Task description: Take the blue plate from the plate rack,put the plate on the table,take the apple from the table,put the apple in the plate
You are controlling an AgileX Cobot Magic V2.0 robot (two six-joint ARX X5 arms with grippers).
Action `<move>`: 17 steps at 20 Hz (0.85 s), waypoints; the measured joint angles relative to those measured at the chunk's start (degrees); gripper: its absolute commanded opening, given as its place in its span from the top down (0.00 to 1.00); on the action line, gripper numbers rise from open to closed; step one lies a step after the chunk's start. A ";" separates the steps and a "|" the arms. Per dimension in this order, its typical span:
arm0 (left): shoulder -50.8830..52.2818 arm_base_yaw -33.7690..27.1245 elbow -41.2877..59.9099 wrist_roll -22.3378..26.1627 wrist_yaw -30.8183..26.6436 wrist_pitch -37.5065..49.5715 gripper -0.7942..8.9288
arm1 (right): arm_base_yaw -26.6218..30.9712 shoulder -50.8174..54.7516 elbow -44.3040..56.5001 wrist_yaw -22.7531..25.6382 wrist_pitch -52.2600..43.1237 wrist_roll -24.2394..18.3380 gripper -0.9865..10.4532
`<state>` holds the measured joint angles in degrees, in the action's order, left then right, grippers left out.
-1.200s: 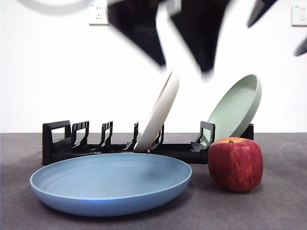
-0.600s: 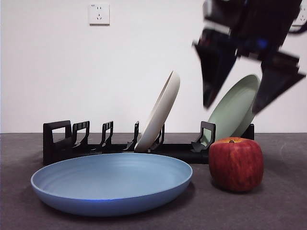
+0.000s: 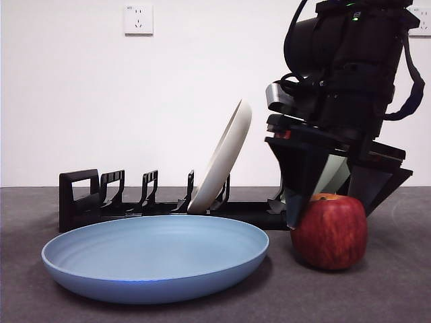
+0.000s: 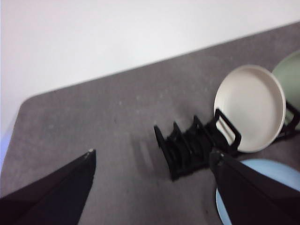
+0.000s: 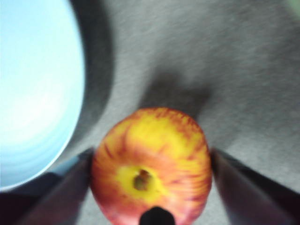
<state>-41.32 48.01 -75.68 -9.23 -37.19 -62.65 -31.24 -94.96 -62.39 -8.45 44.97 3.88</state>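
Apple sits on the bench, just beside the blue plate, which already lies flat in front of the plate rack. Right gripper hangs directly over the apple, its fingers spread apart, one on each side of the fruit, closing on it. Left gripper waits open, well apart, high up and back from the rack. I judge the right arm only needs to close.

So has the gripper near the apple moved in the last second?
Yes. The right gripper has come down from above the plate rack and now straddles the apple, jaws open.
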 measured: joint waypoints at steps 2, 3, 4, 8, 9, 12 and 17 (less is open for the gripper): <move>-0.72 0.00 0.04 -1.60 0.07 -1.22 0.50 | 0.02 0.20 -0.24 0.11 0.37 0.00 0.92; -1.05 0.00 0.04 -2.01 0.07 -1.20 0.50 | 0.00 0.31 -0.24 0.09 0.46 0.07 0.92; -1.57 0.00 0.22 -2.38 0.07 -1.09 0.50 | -0.07 0.68 -0.24 0.04 0.76 0.42 0.92; -5.16 0.00 3.91 -2.78 0.07 1.90 0.50 | -1.57 6.84 -0.81 0.02 1.70 2.29 0.92; -6.36 0.00 5.20 -2.80 0.07 2.78 0.50 | -2.25 8.46 -1.64 0.02 1.68 2.54 0.92; -10.45 -0.15 10.12 -2.80 0.13 5.99 0.50 | -6.08 10.78 -6.60 0.00 1.53 3.28 0.92; -10.25 -6.82 17.16 -2.80 -1.66 6.91 0.60 | -13.31 10.54 -10.29 0.02 -5.07 4.33 0.92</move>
<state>-51.57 41.19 -58.52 -12.03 -38.85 -55.75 -44.56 -84.42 -72.69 -8.43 39.90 8.21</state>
